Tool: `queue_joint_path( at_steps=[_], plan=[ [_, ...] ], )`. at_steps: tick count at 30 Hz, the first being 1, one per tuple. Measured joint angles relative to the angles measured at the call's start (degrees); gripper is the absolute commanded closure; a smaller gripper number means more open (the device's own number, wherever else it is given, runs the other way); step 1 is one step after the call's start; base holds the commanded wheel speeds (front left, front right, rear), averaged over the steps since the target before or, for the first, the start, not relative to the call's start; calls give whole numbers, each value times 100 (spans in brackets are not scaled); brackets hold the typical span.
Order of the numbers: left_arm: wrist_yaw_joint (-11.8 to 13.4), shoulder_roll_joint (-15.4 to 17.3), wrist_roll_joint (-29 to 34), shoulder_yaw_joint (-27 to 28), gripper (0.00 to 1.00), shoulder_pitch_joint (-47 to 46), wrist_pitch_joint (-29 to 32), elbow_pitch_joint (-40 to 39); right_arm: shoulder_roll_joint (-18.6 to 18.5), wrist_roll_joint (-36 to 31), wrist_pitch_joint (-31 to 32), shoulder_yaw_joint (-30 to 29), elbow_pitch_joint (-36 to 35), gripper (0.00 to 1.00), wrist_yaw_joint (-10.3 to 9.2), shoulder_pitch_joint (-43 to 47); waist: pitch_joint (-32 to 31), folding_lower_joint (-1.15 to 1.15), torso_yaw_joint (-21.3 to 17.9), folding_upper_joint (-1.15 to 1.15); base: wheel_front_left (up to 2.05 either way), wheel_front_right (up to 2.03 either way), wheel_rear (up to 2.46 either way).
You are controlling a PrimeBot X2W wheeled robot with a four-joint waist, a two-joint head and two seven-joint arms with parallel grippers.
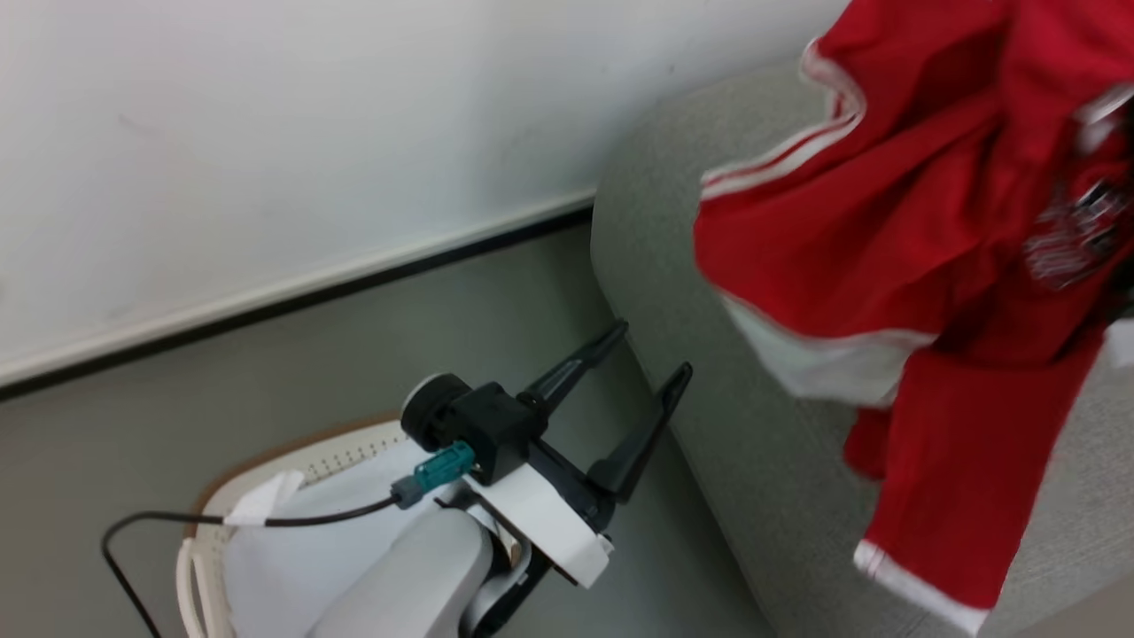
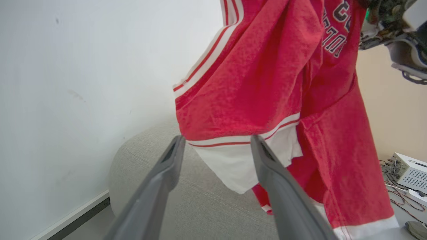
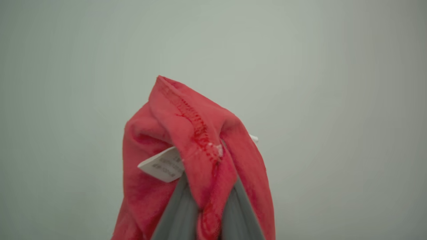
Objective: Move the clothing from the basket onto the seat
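Observation:
The bright red clothing point(image 1: 886, 221) with white stripe trim hangs in the air over the grey seat point(image 1: 656, 230), its lower sleeve dangling inside the seat's edges. In the right wrist view my right gripper point(image 3: 208, 186) is shut on a bunched fold of the clothing point(image 3: 173, 113) next to a white label. My left gripper point(image 1: 651, 353) stands open and holds nothing, above the basket point(image 1: 257, 461) and pointing toward the seat's corner. In the left wrist view the left gripper point(image 2: 217, 140) is just short of the clothing's point(image 2: 260, 83) white panel, with the seat point(image 2: 200, 200) below.
A white wall point(image 1: 310, 133) with a dark baseboard strip runs behind the seat, above grey floor point(image 1: 354, 354). The basket's white lining point(image 1: 292, 567) lies under my left forearm, crossed by a black cable point(image 1: 328, 514). A white electronics box point(image 2: 410, 173) with wires sits far right.

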Motion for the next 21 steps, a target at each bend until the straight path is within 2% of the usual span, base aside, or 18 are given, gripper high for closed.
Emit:
queue_joint_path(
  at_steps=[8, 17, 21],
  plan=[
    [0, 323, 78, -179, 0, -563, 111, -361, -598, 419, -1, -631, 136, 100, 0, -951, 938, 1, 176, 0, 0, 0, 0],
    [1, 537, 169, -290, 0, -1116, 397, -727, -1009, 791, 0, -886, 964, 100, 0, -2173, 2110, 2, 321, 0, 0, 0, 0],
    [3, 571, 169, -275, 0, -1181, 391, -746, -1033, 762, -11, -853, 1499, 100, 0, -2459, 2568, 2, 406, 0, 0, 0, 0]
  ],
)
